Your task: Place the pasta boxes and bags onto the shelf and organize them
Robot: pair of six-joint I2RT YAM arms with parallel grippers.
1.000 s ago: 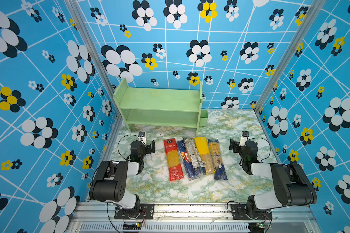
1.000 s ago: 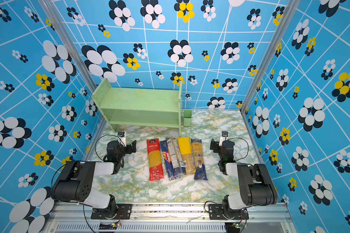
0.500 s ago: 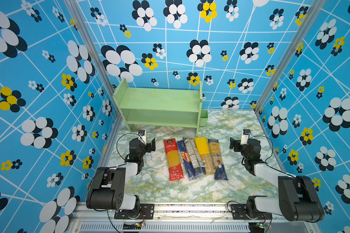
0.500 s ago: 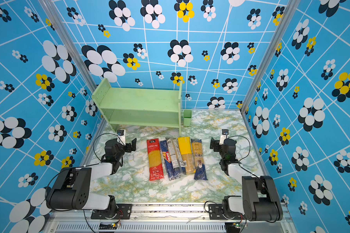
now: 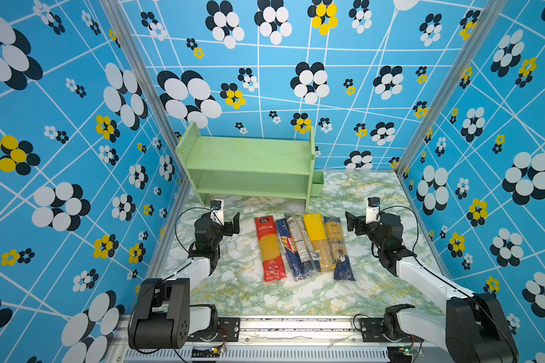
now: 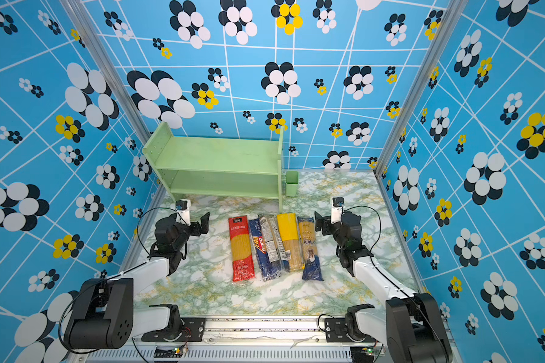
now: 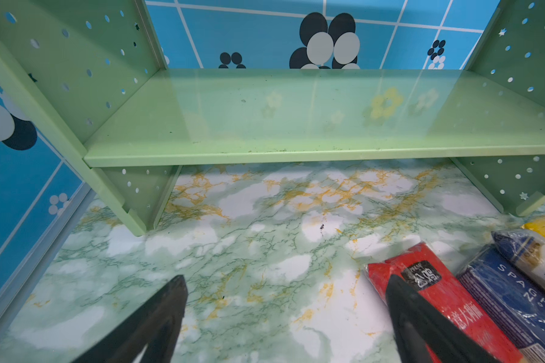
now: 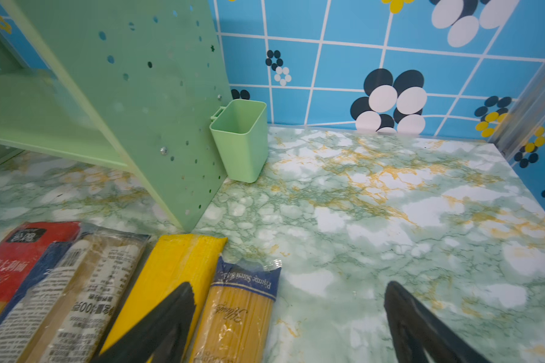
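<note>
Several long pasta packs lie side by side on the marble table in front of the shelf (image 5: 246,157): a red bag (image 5: 269,248), a dark blue Barilla pack (image 5: 291,253), a blue pack with a white label (image 5: 299,240), a yellow-topped clear bag (image 5: 315,231) and a clear bag with a blue end (image 5: 339,248). Both tiers of the pale green shelf are bare. My left gripper (image 5: 232,224) hovers open just left of the red bag (image 7: 428,289), empty (image 7: 285,279). To the right of the row my right gripper (image 5: 353,223) is open and empty (image 8: 288,284), over the clear bag's (image 8: 239,311) far end.
A small green cup (image 6: 291,184) hangs on the shelf's right side panel (image 8: 158,110). Patterned blue walls close in the table on three sides. Bare marble (image 5: 375,188) stretches right of the shelf and between the packs and the front rail (image 5: 280,323).
Both arms have stretched out, elbows rising, and the wrists have edged slightly toward the shelf. Both grippers stay open. The packs have not moved.
</note>
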